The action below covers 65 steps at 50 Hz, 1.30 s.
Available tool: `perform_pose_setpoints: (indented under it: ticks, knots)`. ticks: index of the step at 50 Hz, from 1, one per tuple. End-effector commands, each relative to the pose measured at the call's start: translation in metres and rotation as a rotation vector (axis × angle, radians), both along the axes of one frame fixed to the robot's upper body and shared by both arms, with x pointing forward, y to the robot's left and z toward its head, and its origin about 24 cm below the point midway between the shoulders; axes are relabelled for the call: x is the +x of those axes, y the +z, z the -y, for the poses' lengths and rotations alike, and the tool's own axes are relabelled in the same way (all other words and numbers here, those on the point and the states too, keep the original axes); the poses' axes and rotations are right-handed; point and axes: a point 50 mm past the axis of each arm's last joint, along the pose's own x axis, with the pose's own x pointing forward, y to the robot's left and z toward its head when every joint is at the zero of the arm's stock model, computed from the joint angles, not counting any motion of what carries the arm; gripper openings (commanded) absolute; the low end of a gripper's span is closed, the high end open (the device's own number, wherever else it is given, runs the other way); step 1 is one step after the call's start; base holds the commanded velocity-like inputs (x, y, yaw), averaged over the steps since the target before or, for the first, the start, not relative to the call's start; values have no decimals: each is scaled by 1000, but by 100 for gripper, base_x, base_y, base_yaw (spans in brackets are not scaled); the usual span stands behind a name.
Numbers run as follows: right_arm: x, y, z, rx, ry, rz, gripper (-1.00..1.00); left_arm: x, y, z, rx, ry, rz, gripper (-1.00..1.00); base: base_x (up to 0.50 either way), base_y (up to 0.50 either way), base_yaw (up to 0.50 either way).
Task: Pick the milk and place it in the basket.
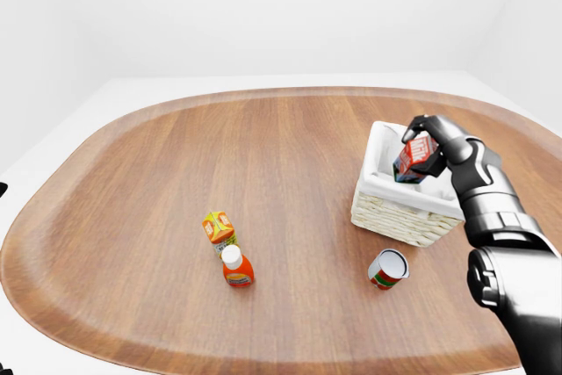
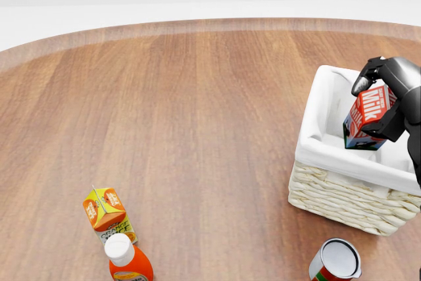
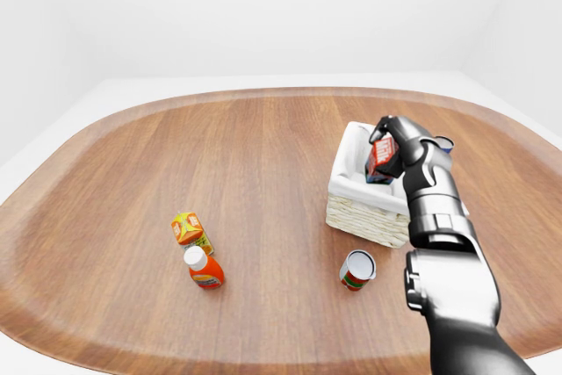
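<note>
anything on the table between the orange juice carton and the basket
No, in the head view the stretch between the orange juice carton and the basket is bare wood; the can sits below that line.

A small orange juice box point(image 2: 104, 210) stands just beside an orange bottle point(image 2: 127, 261). A can point(image 2: 335, 262) stands apart on the brown table point(image 2: 197, 129).

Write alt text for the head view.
The right robot hand holds a tilted red milk carton over the white-lined wicker basket at the right of a wooden table. An orange juice carton, orange bottle and can stand along the bottom edge.
</note>
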Motion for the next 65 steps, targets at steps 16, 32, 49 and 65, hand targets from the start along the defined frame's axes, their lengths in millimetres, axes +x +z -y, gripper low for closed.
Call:
perform_pose_setpoints:
  ticks: [16, 32, 49, 65]
  knots:
    - [3, 19, 3, -4, -17, 71, -100, 0, 0, 0, -1, -2, 3, 100, 0, 0, 0]
    - [4, 26, 3, -17, -12, 69, -100, 0, 0, 0, -2, -3, 3, 100, 0, 0, 0]
    - [3, 30, 3, -33, 1, 64, -100, 0, 0, 0, 0, -5, 4, 100, 0, 0, 0]
    - [2, 29, 5, -21, -5, 75, 100, 0, 0, 0, 0, -6, 4, 100, 0, 0, 0]
